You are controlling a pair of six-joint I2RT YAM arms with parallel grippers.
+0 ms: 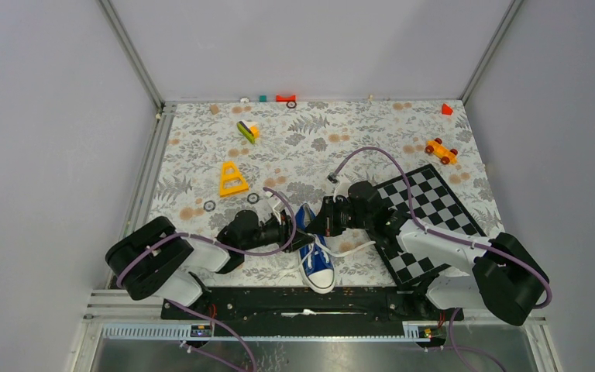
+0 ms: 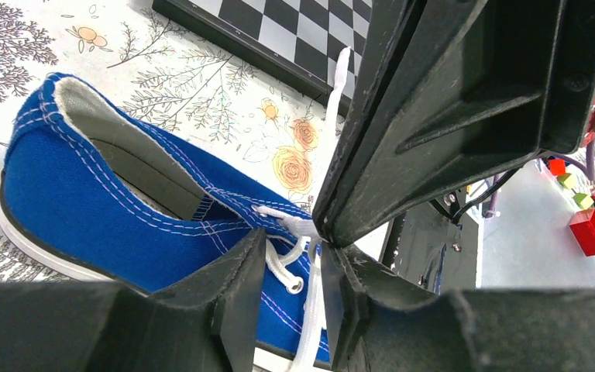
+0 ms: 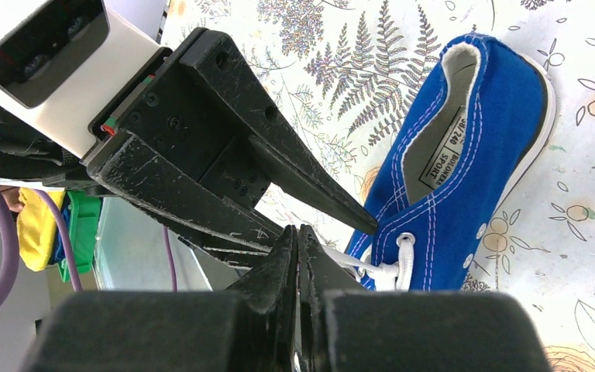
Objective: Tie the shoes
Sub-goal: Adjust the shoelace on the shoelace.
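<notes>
The blue shoe (image 1: 318, 262) with white sole lies on the floral cloth, toe cap toward the near edge, and also shows in both wrist views (image 2: 108, 209) (image 3: 465, 155). Its white laces (image 2: 312, 310) (image 3: 403, 256) are crossed in a knot at the top eyelets; one strand trails right (image 1: 354, 249). My right gripper (image 3: 298, 231) (image 1: 322, 225) is shut, pinching the lace right at the knot. My left gripper (image 2: 296, 242) (image 1: 293, 230) faces it over the laces at the top eyelets, jaws open a little, with a lace strand hanging between them against the right finger.
A checkerboard (image 1: 426, 209) lies right of the shoe under the right arm. A yellow triangle (image 1: 232, 180), two small black rings (image 1: 209, 205), a green-yellow toy (image 1: 248, 130), an orange car (image 1: 441, 150) and red blocks (image 1: 285, 98) sit farther back.
</notes>
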